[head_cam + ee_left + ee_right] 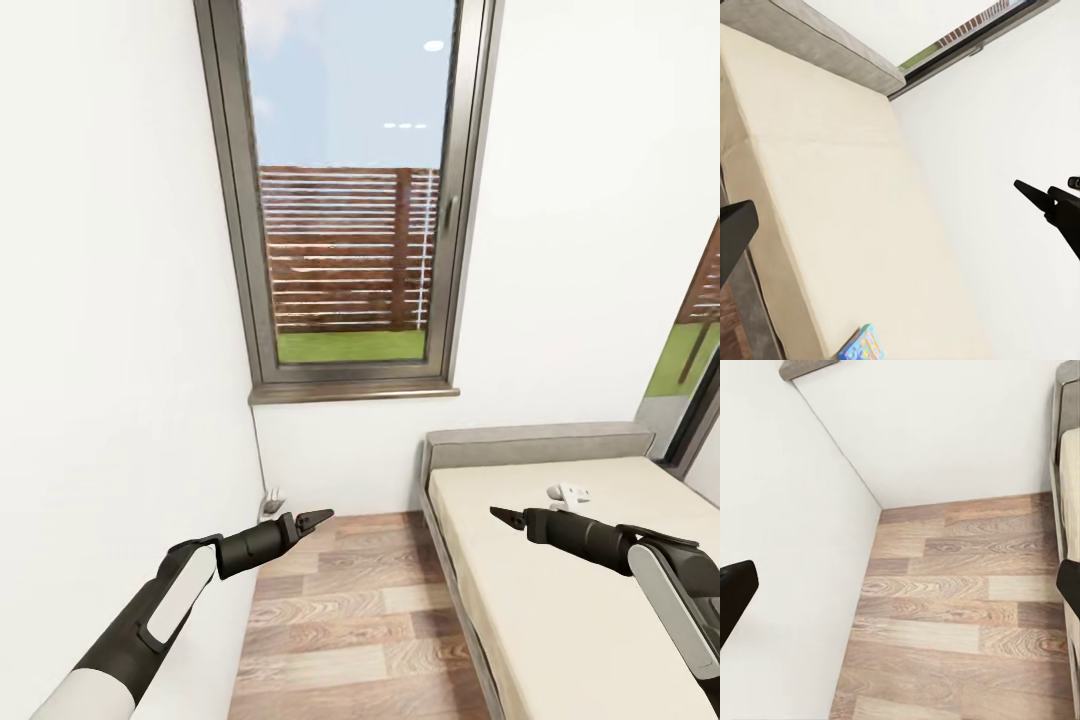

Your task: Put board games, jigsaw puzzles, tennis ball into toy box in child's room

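From the head view, the bed lies at the right, its near end cut off by the frame, with a small white thing near the headboard too blurred to name. The left gripper hangs over the wooden floor, the right gripper over the mattress; both are open, holding nothing.

In the left wrist view, a blue board game sits on the mattress, mostly cut off.

In the right wrist view, dark fingers stand wide apart over floor.
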You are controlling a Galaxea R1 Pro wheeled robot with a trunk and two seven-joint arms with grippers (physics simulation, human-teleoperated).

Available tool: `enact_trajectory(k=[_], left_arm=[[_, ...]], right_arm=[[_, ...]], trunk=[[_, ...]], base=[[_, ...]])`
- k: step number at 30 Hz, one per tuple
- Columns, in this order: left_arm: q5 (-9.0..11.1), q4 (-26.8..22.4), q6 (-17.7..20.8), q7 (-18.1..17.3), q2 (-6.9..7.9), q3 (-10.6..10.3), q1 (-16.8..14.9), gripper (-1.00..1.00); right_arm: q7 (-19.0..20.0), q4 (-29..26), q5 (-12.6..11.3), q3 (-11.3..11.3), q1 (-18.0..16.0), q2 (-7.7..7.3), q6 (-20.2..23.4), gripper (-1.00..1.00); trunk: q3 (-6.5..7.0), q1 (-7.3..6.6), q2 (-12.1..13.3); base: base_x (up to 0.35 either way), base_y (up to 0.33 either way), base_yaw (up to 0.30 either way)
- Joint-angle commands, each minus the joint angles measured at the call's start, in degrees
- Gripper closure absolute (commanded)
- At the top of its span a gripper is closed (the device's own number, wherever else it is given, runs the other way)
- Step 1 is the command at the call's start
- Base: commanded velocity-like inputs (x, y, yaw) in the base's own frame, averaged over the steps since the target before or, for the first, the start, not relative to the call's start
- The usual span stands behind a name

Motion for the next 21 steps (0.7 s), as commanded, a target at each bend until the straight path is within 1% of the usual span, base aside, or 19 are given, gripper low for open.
enact_trajectory(k=[1, 21], left_arm=[[0.38, 0.01, 0.31, 0.06, 0.04, -0.07, -0.02, -1.0], [0.38, 0.05, 0.31, 0.06, 0.05, -0.05, -0.02, -1.0]], right_arm=[[0.31, -0.01, 0.15, -0.08, -0.02, 0.01, 0.28, -1.0], [0.31, -0.01, 0.14, -0.03, -0.03, 0.01, 0.28, -1.0]], trunk=[[-0.02, 0.03, -0.04], [-0.02, 0.03, -0.04]], base=[[0.054, -0.026, -0.002], [0.018, -0.009, -0.001]])
